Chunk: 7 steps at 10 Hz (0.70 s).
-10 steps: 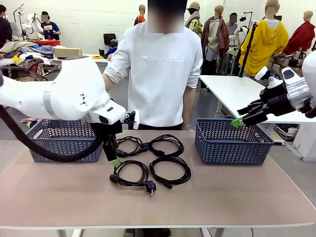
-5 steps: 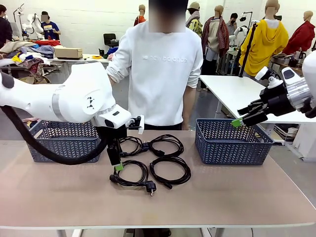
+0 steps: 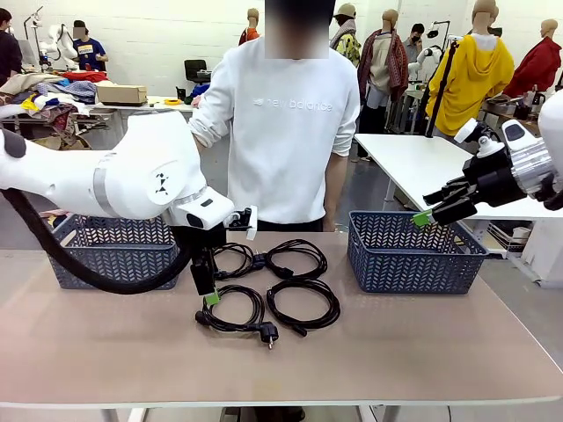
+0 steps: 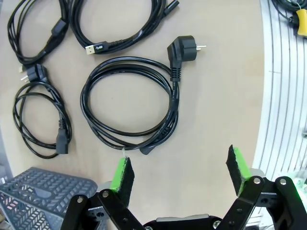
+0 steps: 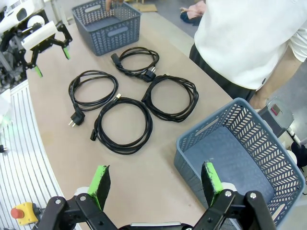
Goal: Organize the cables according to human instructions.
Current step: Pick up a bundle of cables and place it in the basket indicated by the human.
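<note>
As the left basket (image 3: 88, 239) serves as the reference mark, every entry below is placed from it.

1. Table (image 3: 396, 352): tan top. The left basket stands toward its far edge.
2. Right basket (image 3: 413, 259): same blue-grey lattice make. It stands well to the right of the left basket, in line with it, and its floor is bare in the right wrist view.
3. Cables (image 3: 259, 261): four black coils, flat on the table just right of the left basket, between it and its twin. They lie two by two, a rear pair level with the left basket and a front pair nearer the robot. None lies inside the left basket as far as its visible part shows.
4. Front coil (image 4: 173, 84): of the front pair, the one closer to the left basket. Its round plug (image 4: 180, 48) is angled, with pins showing, and lies at the side away from that basket.
5. Left gripper (image 4: 180, 170): just right of the left basket, pointing down over the front coil. Its jaws are spread wide with nothing between the green pads.
6. Right gripper (image 5: 156, 184): far right of the left basket, raised in the air over the right basket. Its jaws are spread wide and it holds nothing.
7. Person (image 3: 290, 132): white sweatshirt, standing behind the table, to the right of the left basket and facing the cables.
</note>
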Each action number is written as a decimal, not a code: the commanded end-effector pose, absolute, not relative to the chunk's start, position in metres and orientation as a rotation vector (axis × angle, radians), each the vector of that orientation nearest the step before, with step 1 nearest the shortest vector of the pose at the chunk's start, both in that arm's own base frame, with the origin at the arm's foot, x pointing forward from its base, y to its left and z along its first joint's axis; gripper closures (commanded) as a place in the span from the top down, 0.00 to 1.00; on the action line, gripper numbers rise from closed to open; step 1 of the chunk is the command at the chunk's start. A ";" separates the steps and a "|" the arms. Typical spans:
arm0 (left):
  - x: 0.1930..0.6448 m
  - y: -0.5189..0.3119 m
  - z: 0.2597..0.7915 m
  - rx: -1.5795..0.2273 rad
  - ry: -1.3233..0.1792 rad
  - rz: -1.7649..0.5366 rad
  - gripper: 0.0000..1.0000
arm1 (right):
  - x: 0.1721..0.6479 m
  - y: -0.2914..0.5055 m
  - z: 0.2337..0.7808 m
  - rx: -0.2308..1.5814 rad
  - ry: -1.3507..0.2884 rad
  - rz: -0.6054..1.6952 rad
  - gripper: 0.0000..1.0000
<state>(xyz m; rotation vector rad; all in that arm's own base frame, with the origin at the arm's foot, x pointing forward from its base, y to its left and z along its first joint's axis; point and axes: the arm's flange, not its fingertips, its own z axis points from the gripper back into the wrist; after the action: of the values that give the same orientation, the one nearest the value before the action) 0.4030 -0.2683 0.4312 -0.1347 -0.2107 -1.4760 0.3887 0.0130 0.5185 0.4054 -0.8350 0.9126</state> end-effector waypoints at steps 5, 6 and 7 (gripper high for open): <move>0.417 -0.306 0.385 -0.107 -0.121 -1.605 1.00 | 0.390 0.015 0.519 0.423 -0.848 0.911 1.00; 0.418 -0.310 0.377 -0.094 -0.106 -1.613 1.00 | 0.390 0.015 0.519 0.423 -0.848 0.911 1.00; 0.418 -0.313 0.368 -0.068 -0.093 -1.618 1.00 | 0.390 0.015 0.519 0.423 -0.848 0.911 1.00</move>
<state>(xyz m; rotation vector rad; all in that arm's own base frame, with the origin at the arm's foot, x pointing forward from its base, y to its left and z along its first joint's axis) 0.4135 -0.3124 0.3709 -0.1149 -0.0957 -1.6108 0.3886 0.0130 0.5185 0.4052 -0.8345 0.9126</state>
